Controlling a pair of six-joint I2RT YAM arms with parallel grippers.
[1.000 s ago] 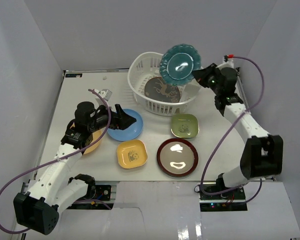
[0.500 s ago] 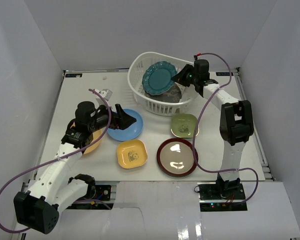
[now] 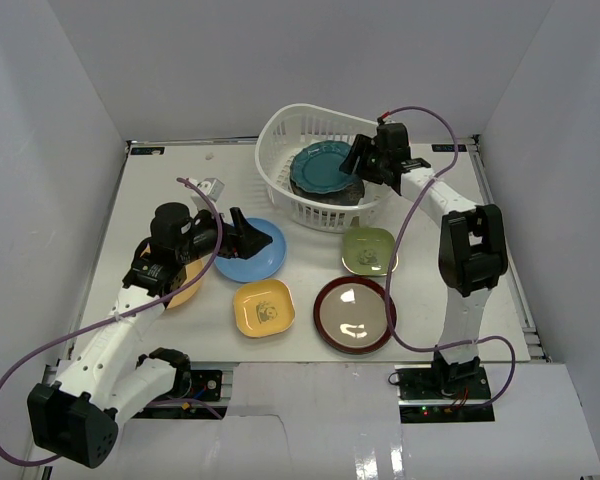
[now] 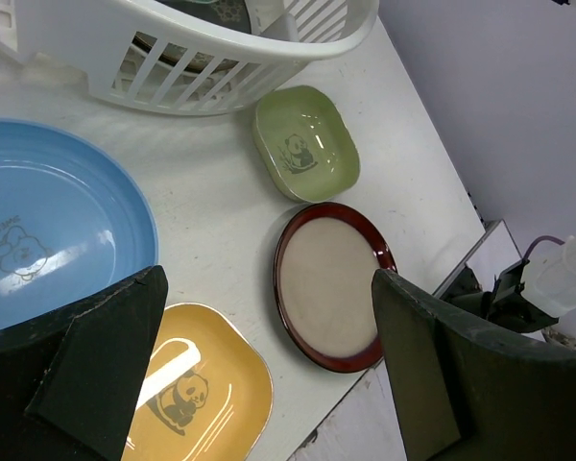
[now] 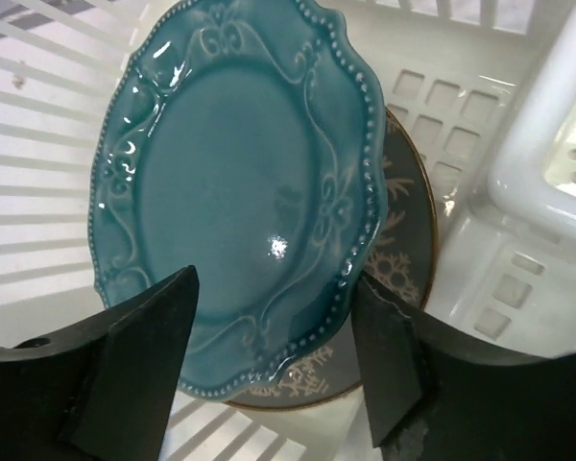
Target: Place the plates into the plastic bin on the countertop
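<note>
The white plastic bin (image 3: 280, 140) stands at the back of the countertop (image 3: 160, 200). Inside it a teal scalloped plate (image 3: 318, 166) (image 5: 230, 211) lies on a grey patterned plate (image 5: 408, 240). My right gripper (image 3: 358, 160) (image 5: 274, 370) hangs open just over the teal plate's near edge, its jaws apart and off the plate. My left gripper (image 3: 255, 240) (image 4: 269, 370) is open above the light blue plate (image 3: 248, 252) (image 4: 48, 221). On the countertop lie a yellow plate (image 3: 264, 308) (image 4: 197, 394), a green plate (image 3: 369, 250) (image 4: 305, 144), a maroon-rimmed beige plate (image 3: 354, 315) (image 4: 331, 283) and an orange plate (image 3: 188, 285).
A small grey camera sits on my left wrist. Dark rails run along the countertop's edges (image 3: 520, 290). Purple cables loop beside both arms.
The right arm carried the teal plate down into the bin and opened its jaws; the plate now lies flat on the grey one. The left arm has not moved.
</note>
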